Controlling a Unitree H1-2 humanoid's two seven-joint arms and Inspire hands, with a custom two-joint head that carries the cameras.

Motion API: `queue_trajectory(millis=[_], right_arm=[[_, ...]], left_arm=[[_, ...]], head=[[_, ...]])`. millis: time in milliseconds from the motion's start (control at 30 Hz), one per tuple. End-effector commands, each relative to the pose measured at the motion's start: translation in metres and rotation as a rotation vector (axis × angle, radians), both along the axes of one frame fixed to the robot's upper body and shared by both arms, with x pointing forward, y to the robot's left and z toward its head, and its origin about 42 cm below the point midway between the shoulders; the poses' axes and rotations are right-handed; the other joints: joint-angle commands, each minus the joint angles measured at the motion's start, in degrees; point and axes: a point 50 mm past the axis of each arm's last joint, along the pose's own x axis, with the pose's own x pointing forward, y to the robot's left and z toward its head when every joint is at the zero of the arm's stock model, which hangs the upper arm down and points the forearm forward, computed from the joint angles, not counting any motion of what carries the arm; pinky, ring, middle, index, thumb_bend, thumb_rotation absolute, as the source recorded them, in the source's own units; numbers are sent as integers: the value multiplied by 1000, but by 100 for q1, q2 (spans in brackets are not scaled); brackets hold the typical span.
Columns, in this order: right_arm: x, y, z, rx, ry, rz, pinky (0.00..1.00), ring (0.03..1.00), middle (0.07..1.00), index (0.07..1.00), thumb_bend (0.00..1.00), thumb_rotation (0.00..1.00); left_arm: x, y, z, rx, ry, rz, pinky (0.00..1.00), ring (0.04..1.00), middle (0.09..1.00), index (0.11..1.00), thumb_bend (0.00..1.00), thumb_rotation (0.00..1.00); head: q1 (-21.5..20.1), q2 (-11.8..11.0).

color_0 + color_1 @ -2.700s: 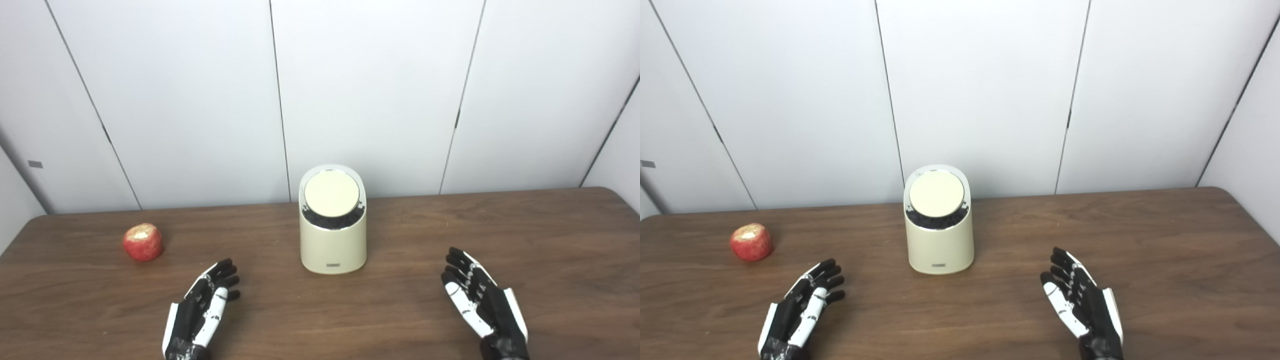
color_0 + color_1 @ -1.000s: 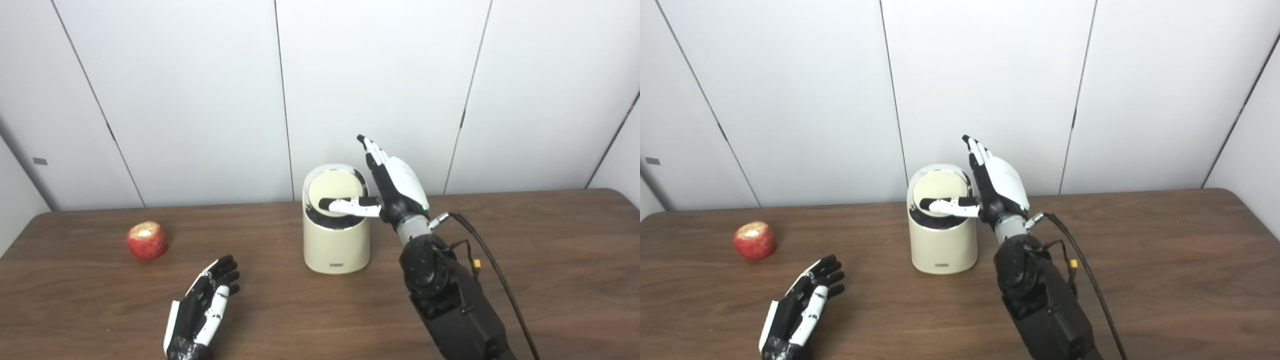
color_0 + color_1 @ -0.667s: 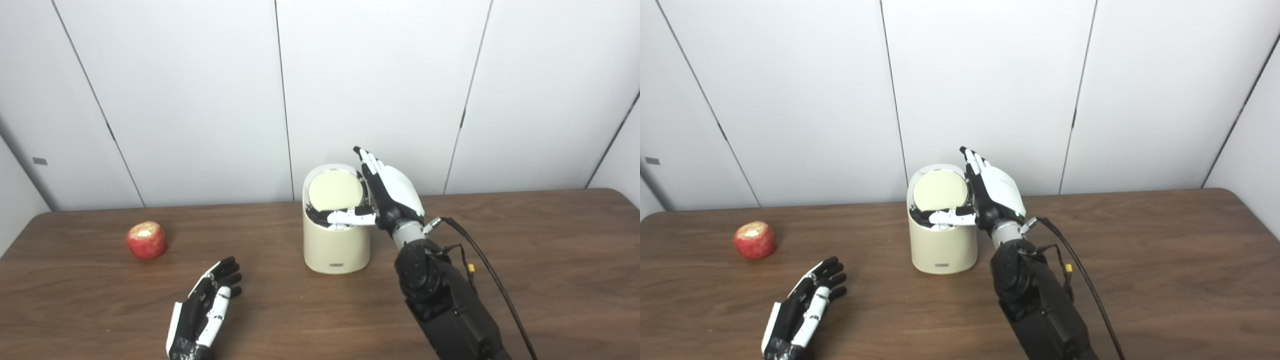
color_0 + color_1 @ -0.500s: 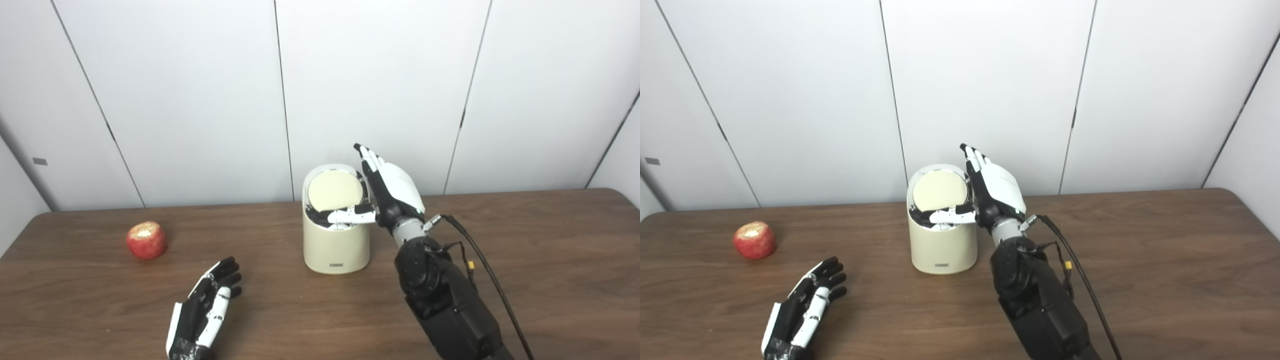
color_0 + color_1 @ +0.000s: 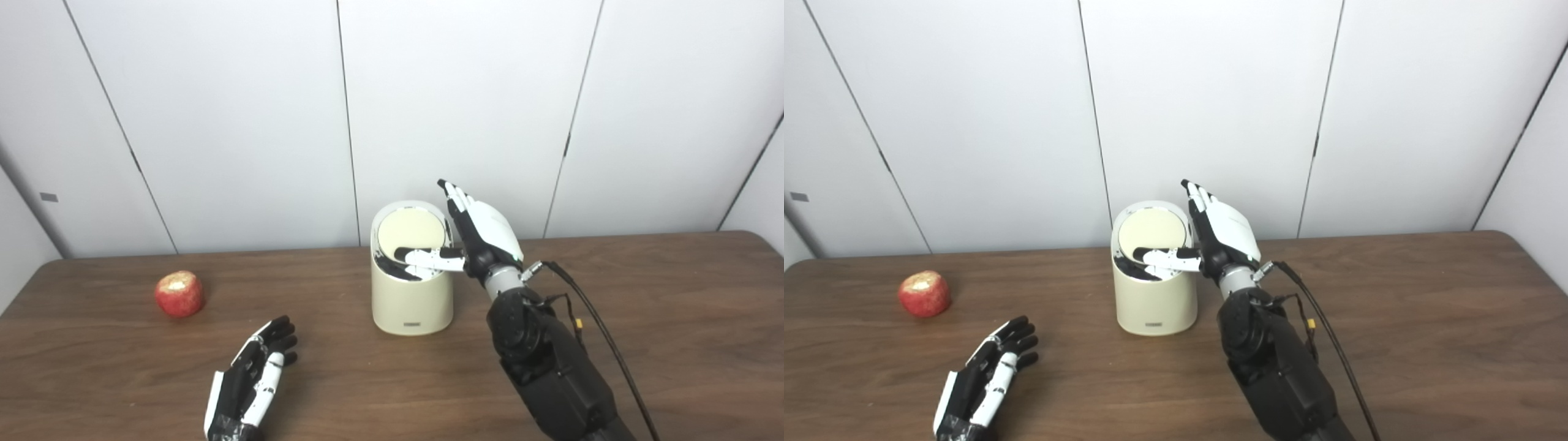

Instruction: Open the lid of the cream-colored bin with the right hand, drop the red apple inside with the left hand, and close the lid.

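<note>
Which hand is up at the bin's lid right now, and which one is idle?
The right hand is raised beside the cream bin, thumb laid across its lid. The left hand lies open on the table, away from the apple.

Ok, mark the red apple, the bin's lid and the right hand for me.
red apple [image 5: 179,295], left eye view, on the middle of its red skin.
lid [image 5: 407,231], left eye view, on its bare cream disc above the thumb.
right hand [image 5: 1226,231], right eye view, on the white back of the hand.
</note>
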Motion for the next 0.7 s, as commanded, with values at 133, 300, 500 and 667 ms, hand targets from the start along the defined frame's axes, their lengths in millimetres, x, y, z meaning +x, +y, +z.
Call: queue_trajectory(millis=[133, 300, 500, 667], right_arm=[[6, 0, 27, 14, -80, 5, 933, 1000, 1000, 995, 700, 632], [7, -2, 27, 9, -76, 1, 930, 1000, 1000, 996, 719, 645], [8, -5, 26, 3, -76, -3, 931, 1000, 1000, 1000, 737, 645], [7, -6, 27, -5, -73, -10, 935, 1000, 1000, 1000, 786, 552]], left_arm=[[-6, -1, -3, 2, 5, 1, 794, 813, 819, 816, 217, 471], [-5, 0, -3, 2, -1, 4, 778, 809, 816, 813, 209, 482], [-5, -1, -2, 0, 5, 3, 780, 812, 821, 819, 211, 480], [-5, -2, -2, 1, 2, 3, 772, 804, 815, 813, 214, 492]], head=[[-8, 6], [-17, 8], [-16, 13], [-12, 21]])
